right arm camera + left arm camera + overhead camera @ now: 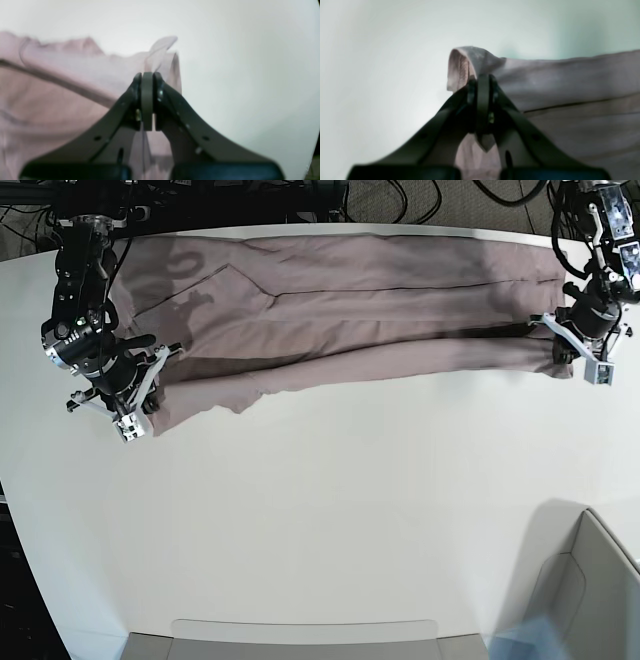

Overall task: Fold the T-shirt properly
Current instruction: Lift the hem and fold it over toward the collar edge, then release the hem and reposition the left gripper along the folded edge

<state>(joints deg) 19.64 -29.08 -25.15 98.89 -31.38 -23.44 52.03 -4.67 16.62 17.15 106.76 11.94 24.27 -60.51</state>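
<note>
A white table [330,510] carries the T-shirt [350,300], which is stretched in a long band along its far edge. The right gripper [147,75] and left gripper [482,77] each pinch one end of the T-shirt, jaws clamped tight on the cloth. One lengthwise fold seems made; the crosswise folds remain. The fabric is mauve-pink, wrinkled, with a ragged near edge.

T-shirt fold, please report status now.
Left gripper and right gripper shut on T-shirt ends. Shirt's near edge held up off table, rest lying on it. Nothing blocking.
</note>
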